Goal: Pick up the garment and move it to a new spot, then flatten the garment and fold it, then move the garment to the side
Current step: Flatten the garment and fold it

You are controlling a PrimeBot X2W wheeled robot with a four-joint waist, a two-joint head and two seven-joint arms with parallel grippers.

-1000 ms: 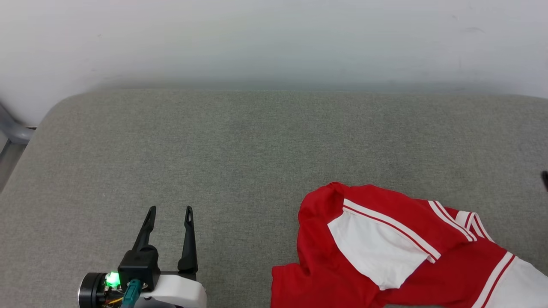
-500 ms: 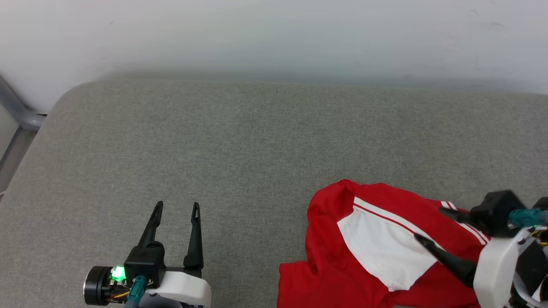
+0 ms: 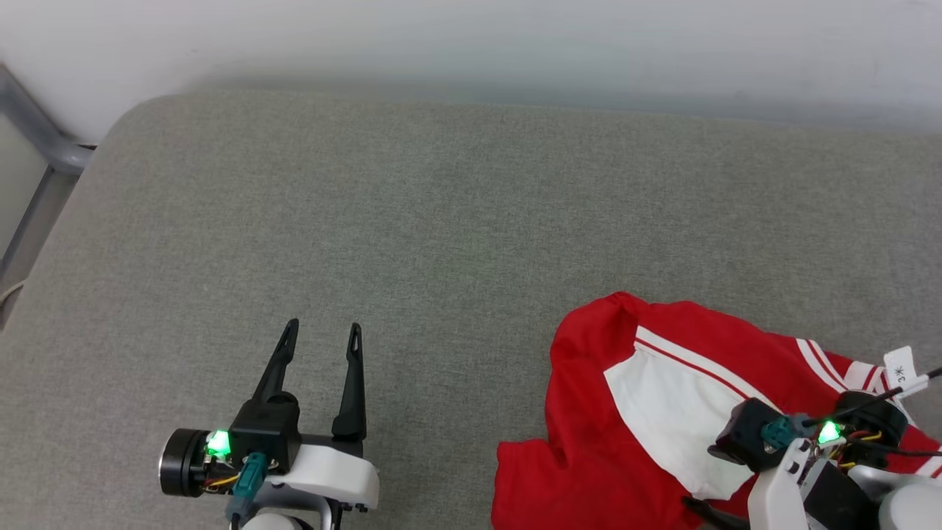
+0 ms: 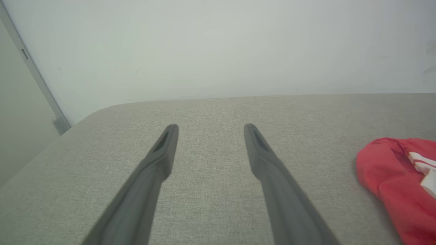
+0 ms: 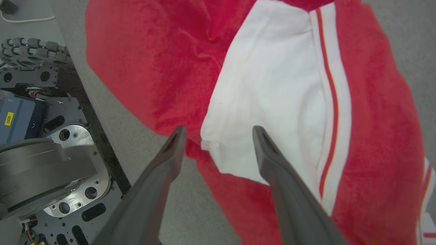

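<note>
T-shirt (image 3: 589,397): you have it crumpled on the grey cushion (image 3: 441,221), near right, white sleeve (image 5: 272,85) on top.
Left gripper (image 3: 324,326): your jaws are spread with nothing between them, over bare cushion, well apart from the T-shirt.
Right gripper (image 5: 218,129): your jaws are spread over the white sleeve's edge, grasping nothing.

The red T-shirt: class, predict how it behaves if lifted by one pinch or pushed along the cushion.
Probably floppy: the red T-shirt lies crumpled in folds, so it should sag below wherever the right tool pinches. Likely light, thin cloth; pushed, it may bunch on the woven cushion rather than slide.
</note>
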